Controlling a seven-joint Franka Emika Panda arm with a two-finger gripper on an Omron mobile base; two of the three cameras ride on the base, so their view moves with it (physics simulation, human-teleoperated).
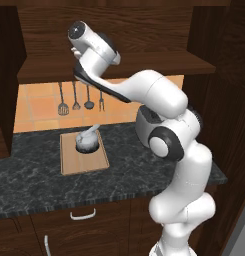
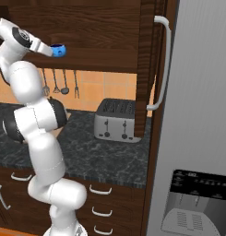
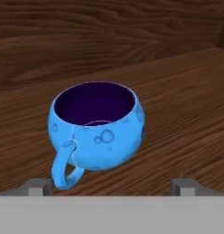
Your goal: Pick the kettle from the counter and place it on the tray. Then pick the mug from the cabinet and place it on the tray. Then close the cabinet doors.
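Observation:
The blue mug stands upright on the cabinet's plank shelf, its handle turned toward my left fingertip. My gripper is open, its fingers spread wider than the mug and just short of it, touching nothing. From the right base view, the gripper is raised to shelf height beside the mug. The silver kettle sits on the light-wood tray, which lies on the dark counter. Cabinet doors stand open at both sides.
A boxy silver toaster stands on the counter to the right, beside a tall grey fridge. Utensils hang on the orange tiled wall under the shelf. Drawers with white handles run below the counter.

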